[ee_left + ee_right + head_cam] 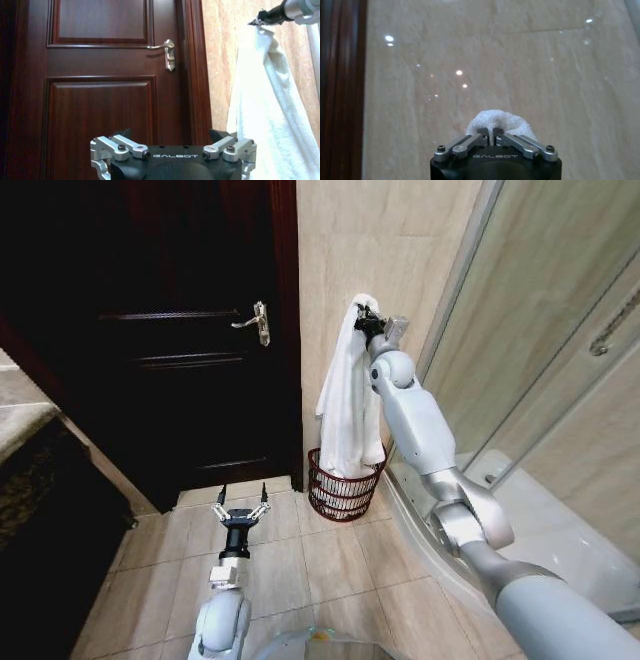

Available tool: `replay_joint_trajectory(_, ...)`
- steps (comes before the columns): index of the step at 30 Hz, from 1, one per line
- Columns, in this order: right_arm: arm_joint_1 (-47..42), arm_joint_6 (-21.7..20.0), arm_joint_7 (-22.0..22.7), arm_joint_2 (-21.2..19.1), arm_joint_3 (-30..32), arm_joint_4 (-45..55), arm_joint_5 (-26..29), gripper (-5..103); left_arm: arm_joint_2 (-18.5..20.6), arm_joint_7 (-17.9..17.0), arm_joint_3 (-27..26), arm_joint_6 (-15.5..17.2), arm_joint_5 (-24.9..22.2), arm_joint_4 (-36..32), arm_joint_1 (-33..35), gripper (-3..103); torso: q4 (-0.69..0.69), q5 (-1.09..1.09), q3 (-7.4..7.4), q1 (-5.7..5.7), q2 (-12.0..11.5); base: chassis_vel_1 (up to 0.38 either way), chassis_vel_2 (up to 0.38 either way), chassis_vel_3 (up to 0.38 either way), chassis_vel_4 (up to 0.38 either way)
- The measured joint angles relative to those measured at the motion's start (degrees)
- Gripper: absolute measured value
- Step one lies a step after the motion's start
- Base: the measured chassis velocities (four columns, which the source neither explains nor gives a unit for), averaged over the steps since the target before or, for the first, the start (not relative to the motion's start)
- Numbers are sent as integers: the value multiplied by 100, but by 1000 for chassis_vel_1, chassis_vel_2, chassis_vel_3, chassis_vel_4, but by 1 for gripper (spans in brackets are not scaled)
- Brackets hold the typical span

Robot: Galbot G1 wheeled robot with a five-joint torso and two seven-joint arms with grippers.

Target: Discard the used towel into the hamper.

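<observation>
A dark wooden panelled door (190, 330) is standing closed, its metal lever handle (256, 322) sitting near its right edge. Right of the door, a beige tiled wall (400, 250) is running to a glass shower enclosure (560, 350). Beige floor tiles (330, 570) are spreading out below the door.

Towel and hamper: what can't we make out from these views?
- Head view: the towel covers the hamper's inside, so whether its lower end rests inside cannot be told.
- Head view: any hook behind the towel's top is hidden by cloth and the right end effector.
- Left wrist view: towel's bottom cut off by the frame edge.
- Right wrist view: the end effector's body hides all but a tuft.
- Left end effector hangs open.
</observation>
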Motion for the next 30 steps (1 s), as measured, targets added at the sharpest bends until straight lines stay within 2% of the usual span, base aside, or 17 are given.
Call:
replay_joint_trajectory(4,-369,6,-54,-118,91,3,-54,4,0,1,-2,14,-9,-28,15,100,-1,2,-41,-40,-80,0,0,0,0)
replay_joint_trajectory(13,-1329,379,-482,-198,378,-110,-303,4,0,2,15,44,-33,-7,-40,100,0,2,-195,-134,-330,0,0,0,0)
replay_joint_trajectory(22,-2325,200,-500,-349,454,557,-498,4,0,6,18,92,-81,7,-90,100,-1,1,-325,-227,-551,0,0,0,0)
replay_joint_trajectory(30,-2809,218,-670,-275,646,376,-652,4,0,8,12,66,-127,63,-72,100,0,2,-439,-306,-746,0,0,0,0)
